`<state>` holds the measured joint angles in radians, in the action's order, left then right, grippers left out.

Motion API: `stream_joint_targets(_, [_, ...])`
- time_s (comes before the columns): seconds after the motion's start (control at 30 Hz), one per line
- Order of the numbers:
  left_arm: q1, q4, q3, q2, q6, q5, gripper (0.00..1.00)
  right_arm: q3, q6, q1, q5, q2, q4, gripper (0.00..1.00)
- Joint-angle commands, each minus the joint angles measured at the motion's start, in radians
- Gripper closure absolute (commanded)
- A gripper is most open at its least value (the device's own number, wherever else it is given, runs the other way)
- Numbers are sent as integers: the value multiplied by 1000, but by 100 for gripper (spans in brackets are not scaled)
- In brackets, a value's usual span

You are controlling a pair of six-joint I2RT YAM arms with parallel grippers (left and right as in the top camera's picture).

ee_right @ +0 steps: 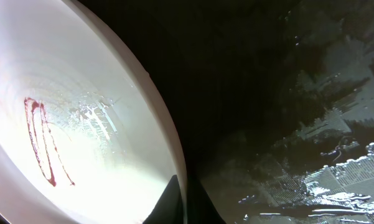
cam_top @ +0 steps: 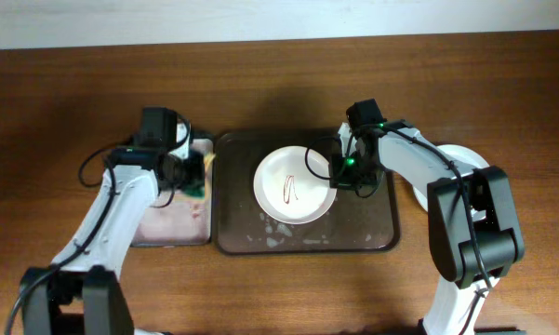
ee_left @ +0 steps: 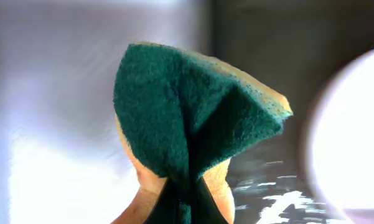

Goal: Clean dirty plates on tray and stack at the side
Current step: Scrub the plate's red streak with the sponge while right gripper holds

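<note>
Centre of the overhead frame: dark brown tray (cam_top: 374, 237) on the wooden worktop (cam_top: 279, 84), with wet streaks and droplets across its bare floor. On it, a little left of middle, one white plate (cam_top: 293, 167) bearing a thin red sauce squiggle (cam_top: 291, 190) near its centre. Right jaws closed on the right-hand rim of that plate. In the right wrist view, rim pinched between two dark fingertips at the bottom edge of the frame, squiggle at left, beads of water just beside it, wet tray floor filling the right half. Whether lifted or flat on the tray, impossible to tell.

Just beside the tray's left edge: smaller pinkish-white sponge tray (cam_top: 172, 228) with a black rim. Over its upper right corner, left jaws clamped shut on a sponge (ee_left: 193, 124), dark green scouring face outward and yellow body showing at the edges, folded into a peak that fills the middle of the left wrist view. Blurred white curve of the plate at that view's right edge.

Right of the tray in the overhead frame, off it and on the worktop: side plate (cam_top: 467, 154), white, mostly hidden behind the right arm (cam_top: 470, 219) — single or stacked, not clear.
</note>
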<state>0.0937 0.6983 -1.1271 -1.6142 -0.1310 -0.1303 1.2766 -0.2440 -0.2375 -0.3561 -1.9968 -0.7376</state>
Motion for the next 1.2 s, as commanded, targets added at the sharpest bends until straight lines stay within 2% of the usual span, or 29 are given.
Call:
stream_joint_targets(0.0, [39,-61,-38,37,-90,-270,100,-11,-5,-13,54,-1,-7,96])
stream_joint_targets(0.13, [113,-111,-38,6,-227,-267,100,-11,-4,-13,54,-1,-8,96])
stream_joint_targets(0.4, [274,-288,-38,-122,-415,-266,100,-11,-4,-13,54,-1,-11,96])
stream_joint_targets(0.6, [359,-387,-38,-219,-481,-262,100,-11,-4,-13,54,-1,-11,96])
stream_joint_targets(0.77, [420,-438,-38,-291,-505,-185,100,-11,-4,-13,54,-1,-14,96])
stream_joint_targets(0.93, [449,-392,-38,-335,-505,-31,100,-11,-4,-13,54,-1,-15,96])
stream_joint_targets(1.17, [437,-187,-38,-344,-505,167,100,-11,-4,-13,54,-1,-19,96])
